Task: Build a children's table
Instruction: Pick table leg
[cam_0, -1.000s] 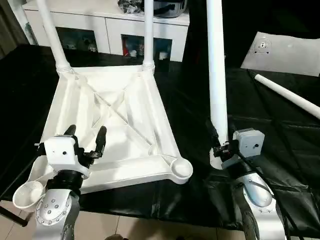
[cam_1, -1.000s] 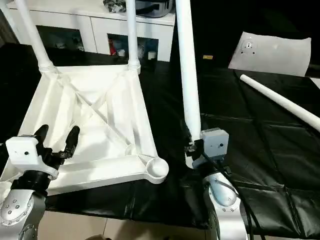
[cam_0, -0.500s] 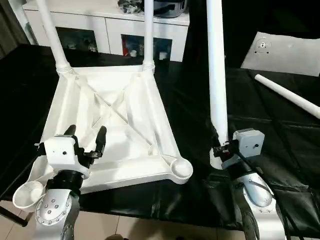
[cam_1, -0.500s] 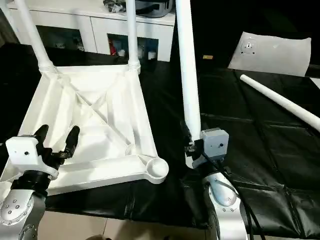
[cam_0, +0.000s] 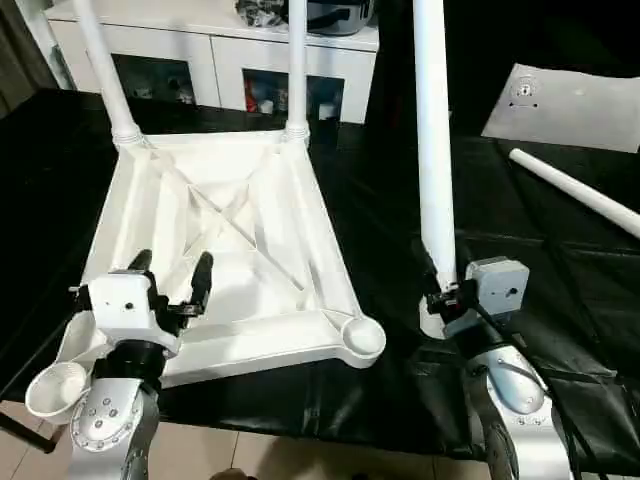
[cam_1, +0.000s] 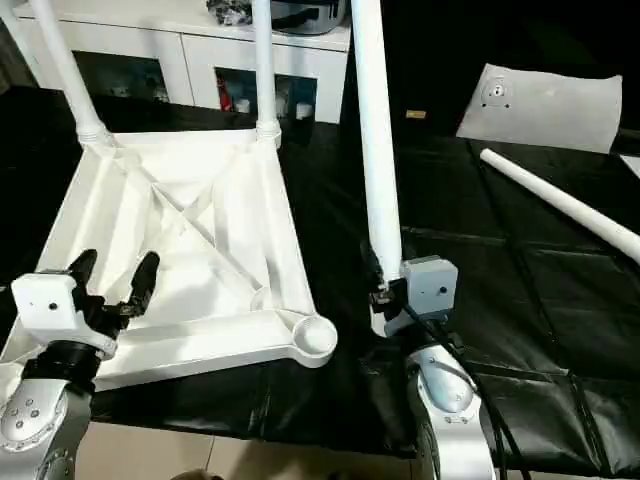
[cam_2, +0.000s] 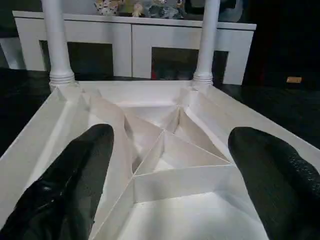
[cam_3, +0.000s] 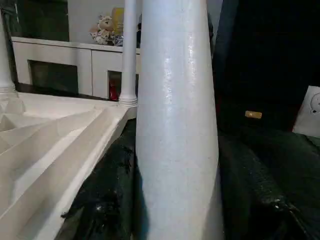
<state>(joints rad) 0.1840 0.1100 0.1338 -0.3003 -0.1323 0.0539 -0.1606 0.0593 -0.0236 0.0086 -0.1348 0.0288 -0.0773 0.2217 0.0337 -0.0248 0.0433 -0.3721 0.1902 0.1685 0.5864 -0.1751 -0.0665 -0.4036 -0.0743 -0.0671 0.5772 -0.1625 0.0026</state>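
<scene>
Gripping an upright leg beside the tabletop, right pincer; left pincer spread above it

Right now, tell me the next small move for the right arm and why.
Probably carry the upright leg left, over the empty near corner socket, then lower it in. The right gripper is shut on the leg's lower end, standing on the black cloth beside the tabletop; two far sockets already hold legs. The left gripper hangs open over the ribs.
</scene>
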